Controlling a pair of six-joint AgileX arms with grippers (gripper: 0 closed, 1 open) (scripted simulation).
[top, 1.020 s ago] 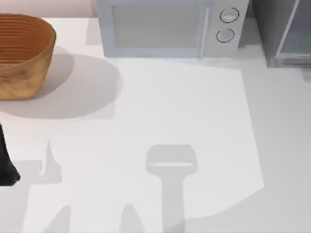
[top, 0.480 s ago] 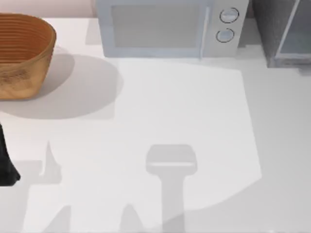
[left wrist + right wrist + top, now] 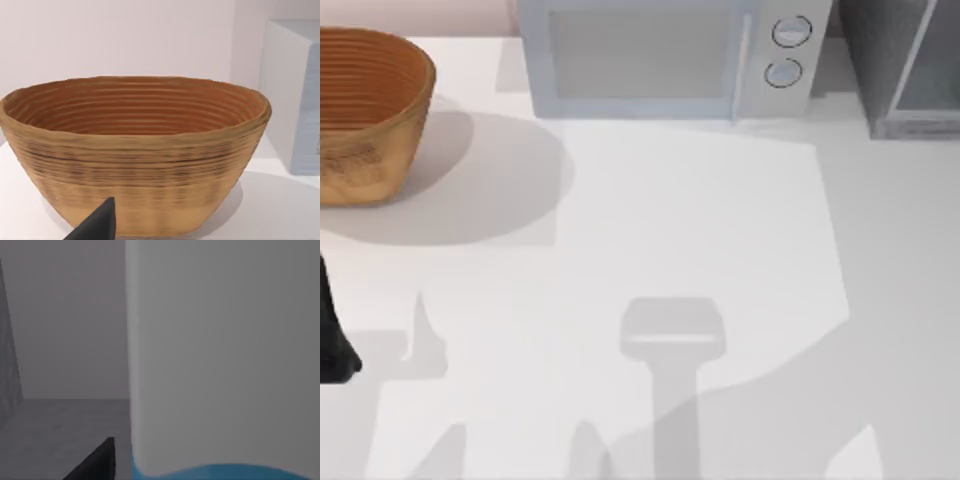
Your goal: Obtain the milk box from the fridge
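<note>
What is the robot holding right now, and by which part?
It cannot be told. The right wrist view shows the milk box very close, inside the fridge, but no grip on it is visible.

Basket [image 3: 365,110] beside microwave [image 3: 665,58] on table [image 3: 700,240].

I see the brown ribbed woven basket [image 3: 365,115] at the counter's [image 3: 700,230] far left, the light grey microwave with two round knobs [image 3: 665,58] behind centre, and the dark grey speckled fridge [image 3: 900,65] far right. The white-topped milk box [image 3: 225,355] seems to stand inside the fridge.
</note>
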